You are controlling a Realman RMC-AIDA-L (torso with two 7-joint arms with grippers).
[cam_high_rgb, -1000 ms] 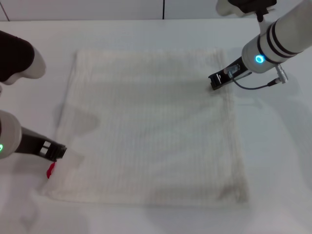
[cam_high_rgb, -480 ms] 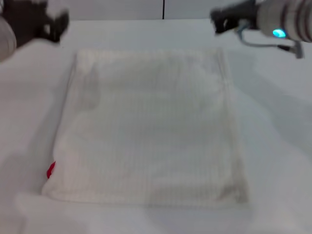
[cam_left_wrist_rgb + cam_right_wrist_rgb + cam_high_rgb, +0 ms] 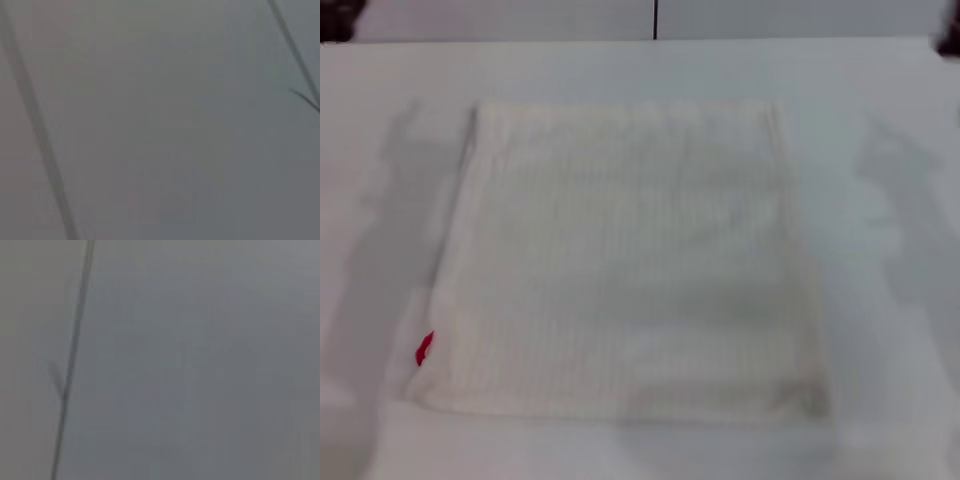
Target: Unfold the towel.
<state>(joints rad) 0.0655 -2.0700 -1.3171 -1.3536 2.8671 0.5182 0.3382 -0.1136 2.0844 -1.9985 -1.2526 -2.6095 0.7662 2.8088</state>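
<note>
White table point(image 3: 880, 90) fills our head view | large cream-white ribbed cloth towel point(image 3: 630, 260) lies flat at its centre, red tag point(image 3: 423, 348) at near-left edge | we cannot tell either claw's state

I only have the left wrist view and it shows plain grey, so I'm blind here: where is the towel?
Observer: The towel lies spread flat on the white table.
Operator: Is anything holding it?
Observer: No. Only dark bits of the left arm and right arm show at the head view's far corners, apart from the cloth.
Operator: Any mark to tell its corners apart?
Observer: A red tag sits at its near left corner.
</note>
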